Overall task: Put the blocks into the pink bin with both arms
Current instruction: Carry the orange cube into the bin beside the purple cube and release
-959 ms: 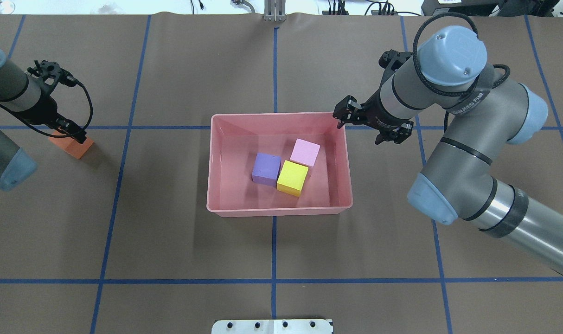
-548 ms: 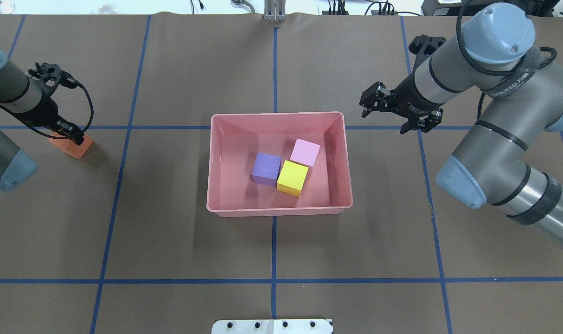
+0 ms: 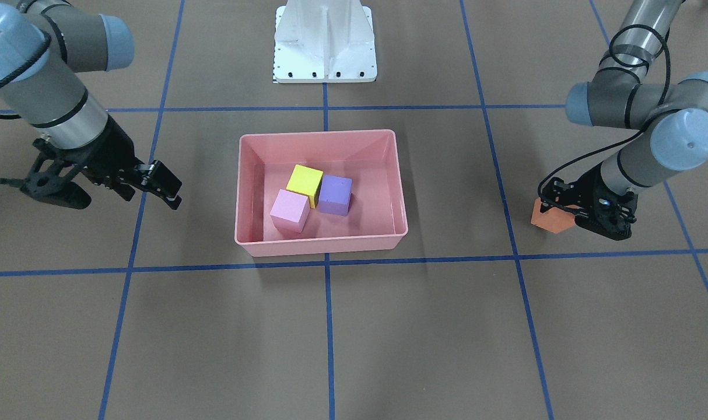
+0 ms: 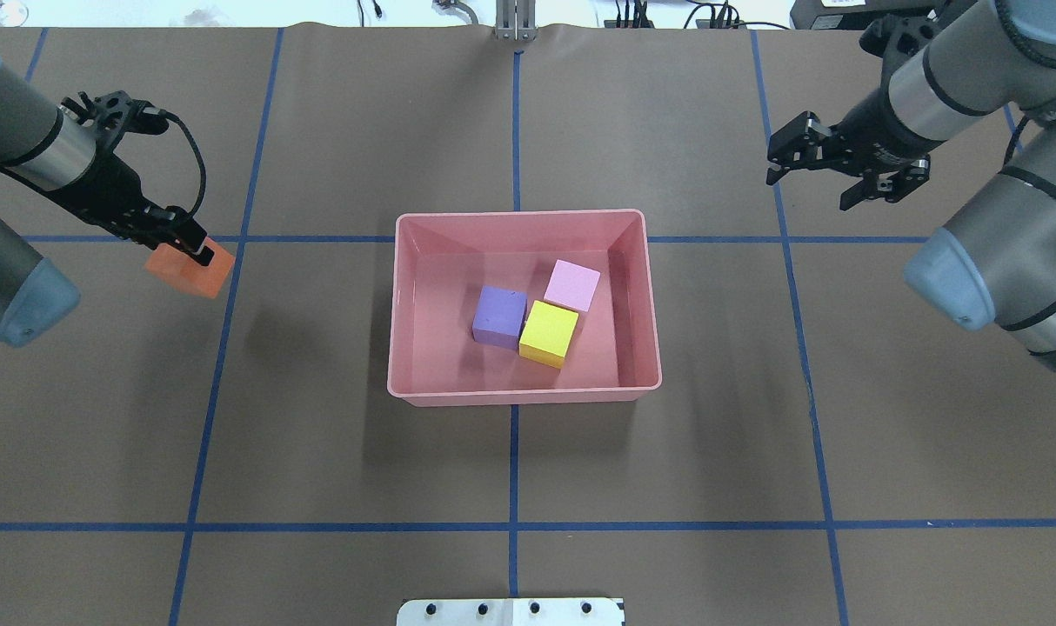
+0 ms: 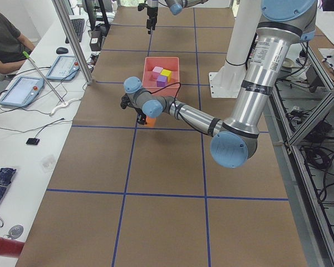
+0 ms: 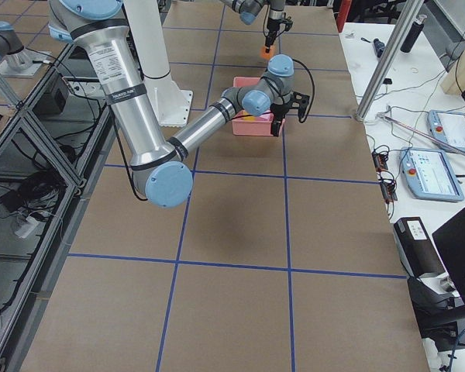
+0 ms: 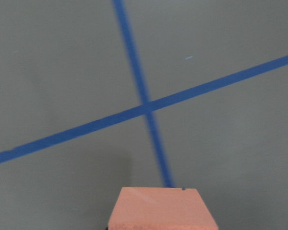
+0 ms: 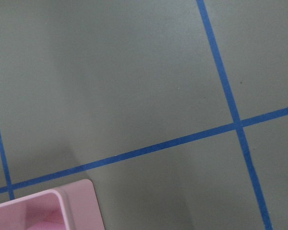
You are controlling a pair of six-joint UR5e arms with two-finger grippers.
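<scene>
You are holding the small matte orange cube [image 4: 180,271] clamped in the left gripper [image 4: 196,250], well left of the salmon-pink plastic tray [image 4: 524,212]: last block outside. The right gripper [image 4: 808,187] is hanging empty, jaws apart, likely giving room; three cubes [image 4: 549,333] are sitting inside.

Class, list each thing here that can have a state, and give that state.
left end effector, shut on the orange block.
orange block, gripped, outside the pink bin.
right end effector, open, empty.
pink bin, upright, holding three blocks.
purple block, in the pink bin.
yellow block, in the pink bin.
light pink block, in the pink bin.
</scene>
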